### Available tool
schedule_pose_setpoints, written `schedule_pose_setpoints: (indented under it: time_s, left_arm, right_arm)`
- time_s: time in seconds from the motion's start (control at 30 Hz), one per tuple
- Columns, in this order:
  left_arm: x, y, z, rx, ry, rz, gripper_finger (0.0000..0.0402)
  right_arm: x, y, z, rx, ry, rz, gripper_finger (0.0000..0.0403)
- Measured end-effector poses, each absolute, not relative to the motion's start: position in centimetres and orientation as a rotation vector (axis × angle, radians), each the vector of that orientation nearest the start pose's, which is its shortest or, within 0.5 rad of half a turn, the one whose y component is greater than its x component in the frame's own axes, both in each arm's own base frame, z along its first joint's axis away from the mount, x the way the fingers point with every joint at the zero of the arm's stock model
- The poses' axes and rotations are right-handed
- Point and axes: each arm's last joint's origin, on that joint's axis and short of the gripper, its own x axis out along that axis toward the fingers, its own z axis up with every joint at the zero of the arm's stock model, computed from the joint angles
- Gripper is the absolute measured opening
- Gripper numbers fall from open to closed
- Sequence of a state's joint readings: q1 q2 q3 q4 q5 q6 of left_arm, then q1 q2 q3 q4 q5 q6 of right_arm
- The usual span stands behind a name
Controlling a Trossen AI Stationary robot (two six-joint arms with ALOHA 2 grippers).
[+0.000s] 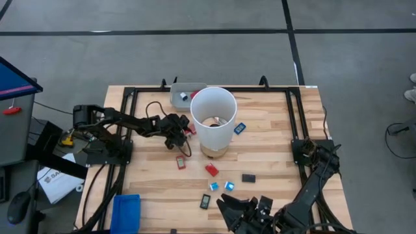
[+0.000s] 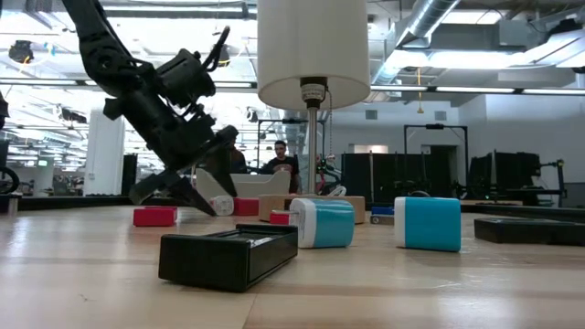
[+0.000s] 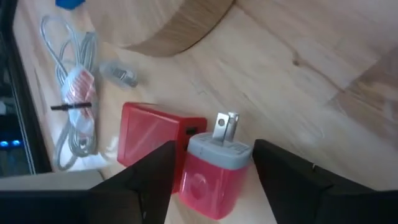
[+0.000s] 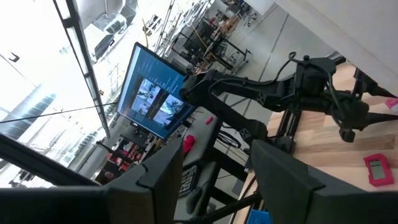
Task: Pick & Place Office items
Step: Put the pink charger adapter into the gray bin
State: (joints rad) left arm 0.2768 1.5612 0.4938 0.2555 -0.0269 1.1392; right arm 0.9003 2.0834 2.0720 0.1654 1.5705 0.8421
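**Left gripper straddles a red plug by the white cylinder**

The left gripper hangs just left of the white cylinder, fingers spread wide. Between them in the left wrist view stands a red plug with a grey top and metal prongs, touching neither finger, with a red block just behind it and a coiled cable nearby. Other small pieces lie scattered on the table: a red piece, another red one, two light blue blocks, black ones. The right gripper waits at the near edge, fingers apart and empty.
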Motion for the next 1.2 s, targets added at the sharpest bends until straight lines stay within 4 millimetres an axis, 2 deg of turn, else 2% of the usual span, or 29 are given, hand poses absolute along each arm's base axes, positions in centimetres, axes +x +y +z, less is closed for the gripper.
schedule_pose_setpoints:
  time_s: [0.13, 0.37, 0.7, 0.97, 1.2]
  left_arm:
    - [24.2, 7.2, 11.4, 0.881, 0.903, -0.145, 0.0195]
    - [23.8, 7.0, 11.2, 0.784, 0.949, -0.140, 0.0164]
    - [22.4, 6.2, 12.5, 0.569, 0.988, -0.069, 0.0157]
    - [20.9, 5.8, 17.1, 0.407, 0.818, 0.092, 0.0144]
    - [19.2, 6.5, 20.9, 0.214, 0.631, 0.384, 0.0141]
  right_arm:
    - [30.9, 34.5, 40.1, 0.957, -0.332, -0.611, 0.0184]
    - [30.9, 34.5, 40.1, 0.949, -0.329, -0.612, 0.0184]
    - [30.9, 34.5, 40.1, 0.946, -0.328, -0.611, 0.0184]
    - [30.9, 34.5, 40.1, 0.938, -0.325, -0.612, 0.0184]
    - [30.9, 34.5, 40.0, 0.922, -0.320, -0.615, 0.0184]
